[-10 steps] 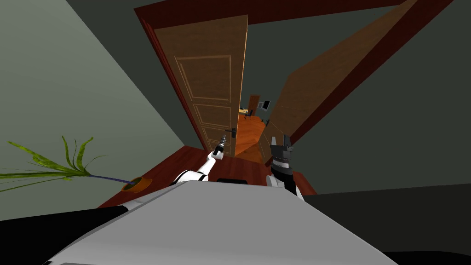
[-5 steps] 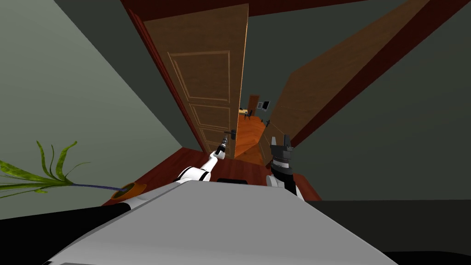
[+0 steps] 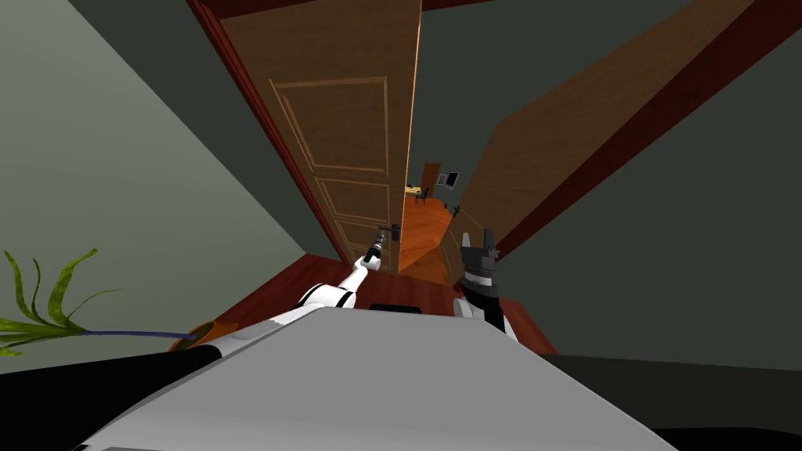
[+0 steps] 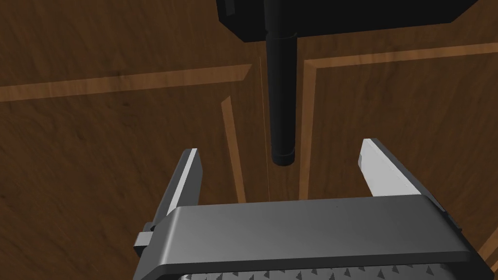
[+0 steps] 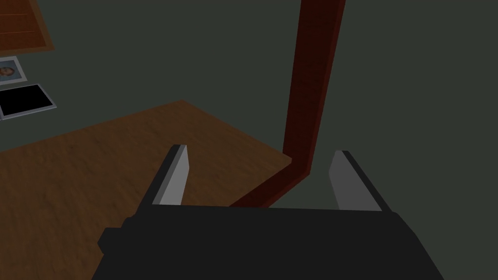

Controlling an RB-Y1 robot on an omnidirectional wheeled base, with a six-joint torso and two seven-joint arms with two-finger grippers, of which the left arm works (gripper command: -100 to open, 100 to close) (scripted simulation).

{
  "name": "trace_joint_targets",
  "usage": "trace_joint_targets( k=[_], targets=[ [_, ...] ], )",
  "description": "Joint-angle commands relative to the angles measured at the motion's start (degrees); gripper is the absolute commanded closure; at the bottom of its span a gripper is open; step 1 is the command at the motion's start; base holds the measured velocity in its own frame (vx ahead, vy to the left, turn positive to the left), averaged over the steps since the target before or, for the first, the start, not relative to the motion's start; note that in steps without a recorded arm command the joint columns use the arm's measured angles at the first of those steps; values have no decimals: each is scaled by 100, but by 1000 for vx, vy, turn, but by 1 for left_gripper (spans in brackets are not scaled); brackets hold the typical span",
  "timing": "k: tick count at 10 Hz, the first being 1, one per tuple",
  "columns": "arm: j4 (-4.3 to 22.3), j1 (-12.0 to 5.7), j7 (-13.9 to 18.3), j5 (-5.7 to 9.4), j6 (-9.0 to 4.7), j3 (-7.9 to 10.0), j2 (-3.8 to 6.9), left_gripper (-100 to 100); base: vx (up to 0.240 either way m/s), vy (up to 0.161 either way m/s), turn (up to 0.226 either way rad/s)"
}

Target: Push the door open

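So, far left: plant (image 3: 43, 313) and pot (image 3: 192, 335) by the wall, well apart from the work.

Left leaf (image 3: 345, 133) is the one we push. It hangs ajar on the left of the doorway, and its black handle (image 3: 389, 230) sits low, near the free edge.

Left pincer (image 3: 378, 244) is right at that handle, with the arm stretched out. The wrist view shows it (image 4: 284, 165) spread wide, gripping nothing. The handle (image 4: 282, 107) lever points at it, and the lever's tip ends between the fingertips. We can't tell whether anything touches the panel (image 4: 97, 146).

The gap (image 3: 427, 219) between the leaves is narrow, with floor beyond.

Right pincer (image 3: 476, 237) is held up near the right leaf (image 3: 548, 141), also spread and empty. The frame (image 3: 666, 98) lies past it.

Risks from here, as we judge them:
- The lever sits between the blades. Pushing straight in could jam it against the pincer body, so we load the handle, not the leaf.
- Thin blades on a flat panel could skid towards the free edge and drop into the gap.
- The arm looks near full reach. The push probably has to come from the base, and contact could break if the leaf swings faster than we follow.
- The right pincer could clip the right leaf as we advance, since the gap looks tight for our body.
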Motion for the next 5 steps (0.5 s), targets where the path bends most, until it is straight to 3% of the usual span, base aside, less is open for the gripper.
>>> trace_joint_targets(
  k=[1, 3, 5],
  targets=[
    [139, -68, 9, 13, -62, 23, 48, -100, 204, -46, -24],
    [150, -74, 5, 20, -59, 43, 16, -100, 212, -33, -23],
    [162, -79, 1, 28, -56, 64, -111, -100, 214, -40, -20]
  ],
)
